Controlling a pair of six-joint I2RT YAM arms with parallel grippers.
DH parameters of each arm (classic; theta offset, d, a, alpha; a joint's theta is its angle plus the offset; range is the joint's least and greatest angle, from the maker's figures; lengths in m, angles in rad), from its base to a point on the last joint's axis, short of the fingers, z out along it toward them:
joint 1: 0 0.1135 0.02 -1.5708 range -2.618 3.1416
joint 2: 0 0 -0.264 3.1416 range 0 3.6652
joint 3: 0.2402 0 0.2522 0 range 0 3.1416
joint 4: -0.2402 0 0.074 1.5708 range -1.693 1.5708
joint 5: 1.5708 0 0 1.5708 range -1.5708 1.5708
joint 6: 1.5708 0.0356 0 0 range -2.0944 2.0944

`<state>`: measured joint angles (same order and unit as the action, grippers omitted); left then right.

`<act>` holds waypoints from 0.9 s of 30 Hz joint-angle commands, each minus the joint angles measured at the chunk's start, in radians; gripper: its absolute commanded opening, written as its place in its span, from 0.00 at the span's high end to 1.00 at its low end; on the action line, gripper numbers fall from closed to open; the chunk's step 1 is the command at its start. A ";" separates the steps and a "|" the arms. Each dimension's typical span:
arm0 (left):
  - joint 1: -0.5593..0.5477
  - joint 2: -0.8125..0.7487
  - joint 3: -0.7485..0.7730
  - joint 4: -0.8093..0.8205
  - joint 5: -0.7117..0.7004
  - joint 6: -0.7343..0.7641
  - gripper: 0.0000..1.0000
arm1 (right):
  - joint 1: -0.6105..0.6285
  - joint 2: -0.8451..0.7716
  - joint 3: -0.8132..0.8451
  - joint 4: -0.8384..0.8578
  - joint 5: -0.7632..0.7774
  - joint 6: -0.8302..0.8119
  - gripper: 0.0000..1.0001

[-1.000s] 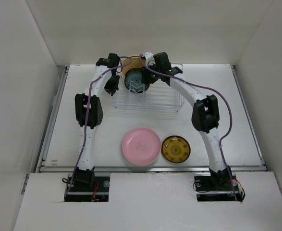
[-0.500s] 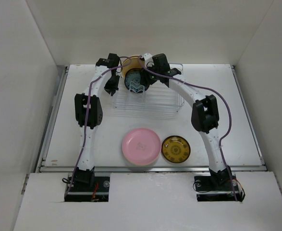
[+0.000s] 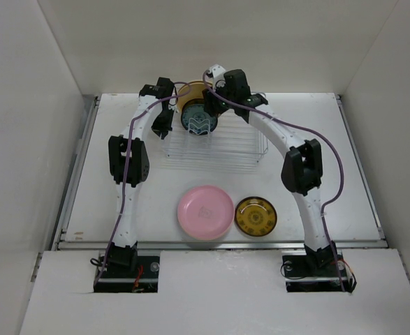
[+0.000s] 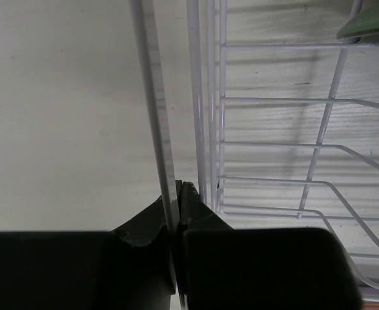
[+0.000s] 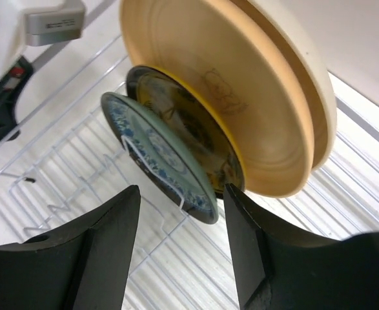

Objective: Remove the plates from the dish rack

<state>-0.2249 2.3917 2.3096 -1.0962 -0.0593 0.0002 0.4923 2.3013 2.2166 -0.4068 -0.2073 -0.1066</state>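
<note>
Left wrist: left end effector (image 4: 176, 188) tight on dish rack (image 4: 152, 97).

Right end effector (image 5: 181, 194) moved back, apparently upward, over upright plates (image 5: 241, 97) in dish rack (image 3: 218, 150).

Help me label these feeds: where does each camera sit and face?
Top external: above, behind the bases, looking down at the table; left arm and right arm show.
Left wrist: looks past the left gripper, shut on a dish rack wire.
Right wrist: faces racked plates between the open right gripper.
All share the dish rack.
</note>
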 commanded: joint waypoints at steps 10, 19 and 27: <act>0.009 -0.023 -0.032 -0.123 0.033 -0.019 1.00 | 0.008 0.156 0.115 0.066 0.017 0.041 0.55; 0.009 -0.035 -0.074 -0.133 0.055 -0.132 1.00 | 0.008 0.026 -0.001 0.114 0.029 -0.007 0.95; 0.009 -0.074 -0.111 -0.110 0.055 -0.223 1.00 | 0.026 -0.143 -0.135 0.186 0.140 -0.087 1.00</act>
<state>-0.2298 2.3466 2.2326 -1.1130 -0.0616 -0.0563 0.5125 2.3215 2.1014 -0.2920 -0.1669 -0.2050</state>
